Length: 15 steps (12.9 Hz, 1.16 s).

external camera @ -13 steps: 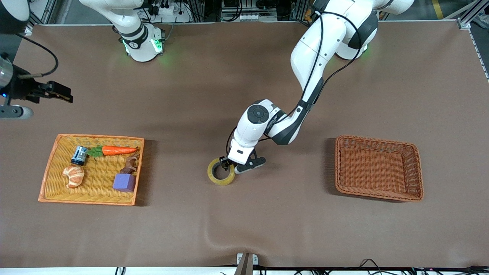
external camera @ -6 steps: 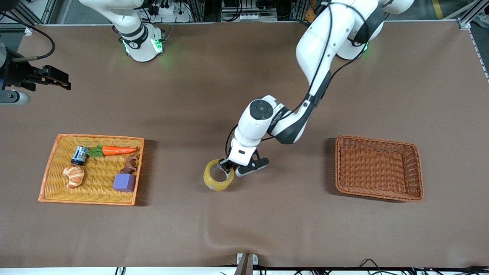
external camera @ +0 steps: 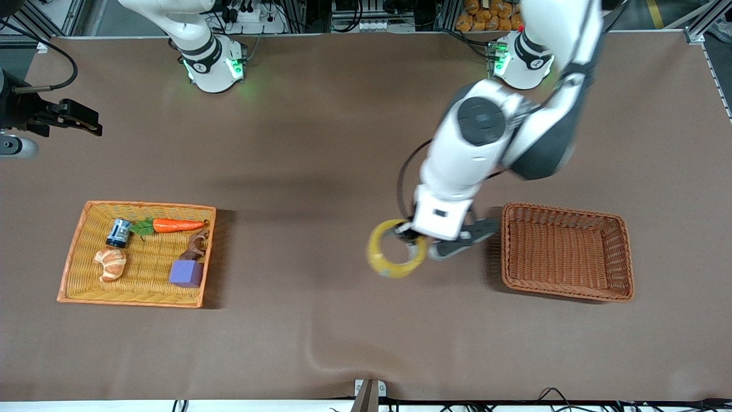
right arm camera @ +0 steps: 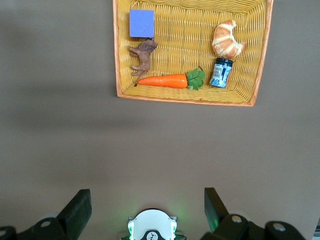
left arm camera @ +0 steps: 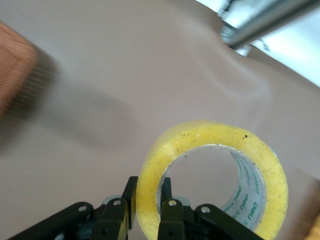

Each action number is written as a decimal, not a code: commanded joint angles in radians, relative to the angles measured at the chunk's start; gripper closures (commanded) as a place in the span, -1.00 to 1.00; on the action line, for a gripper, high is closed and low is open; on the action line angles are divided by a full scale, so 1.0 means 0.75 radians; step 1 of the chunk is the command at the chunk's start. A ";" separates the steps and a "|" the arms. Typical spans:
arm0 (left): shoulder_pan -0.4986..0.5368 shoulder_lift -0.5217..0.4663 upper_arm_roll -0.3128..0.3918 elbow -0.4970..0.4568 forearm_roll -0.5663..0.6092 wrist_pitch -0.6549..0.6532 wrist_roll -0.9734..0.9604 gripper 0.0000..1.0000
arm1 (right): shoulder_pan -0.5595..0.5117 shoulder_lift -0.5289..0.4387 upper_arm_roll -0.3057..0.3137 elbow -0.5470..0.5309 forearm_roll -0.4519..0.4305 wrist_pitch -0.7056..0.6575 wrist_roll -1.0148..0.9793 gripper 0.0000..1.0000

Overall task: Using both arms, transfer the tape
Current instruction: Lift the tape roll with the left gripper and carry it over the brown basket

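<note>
Above the brown counter (external camera: 320,143), beside the empty brown basket (external camera: 567,252), the left gripper (external camera: 413,236) carries the tape (external camera: 396,256) clear of the surface, its jaws pinching the ring's wall, one inside the core and one outside. At the right arm's end, the right gripper (external camera: 77,117) waits high above the counter, jaws spread wide, with the yellow tray (external camera: 136,297) of carrot (external camera: 178,225), croissant (external camera: 111,263), can (external camera: 119,233) and purple block (external camera: 186,273) nearby.
</note>
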 commanded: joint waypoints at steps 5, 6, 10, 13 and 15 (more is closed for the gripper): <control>0.461 -0.298 -0.019 -0.480 -0.005 -0.040 0.737 1.00 | 0.010 0.016 0.020 0.072 0.022 -0.018 0.011 -1.00; 0.515 -0.290 -0.019 -0.547 -0.005 0.021 0.831 1.00 | 0.049 0.014 0.018 0.072 0.003 -0.030 0.018 -1.00; 0.648 -0.232 -0.017 -0.915 -0.003 0.473 1.071 1.00 | 0.088 0.006 0.014 0.070 -0.032 -0.044 0.022 -1.00; 0.726 -0.130 -0.015 -0.926 -0.001 0.580 1.212 0.91 | 0.078 -0.007 0.000 0.070 -0.023 -0.038 0.022 -1.00; 0.759 -0.144 -0.017 -0.928 -0.003 0.580 1.239 -0.99 | 0.070 -0.025 0.000 0.060 -0.023 -0.020 0.022 -1.00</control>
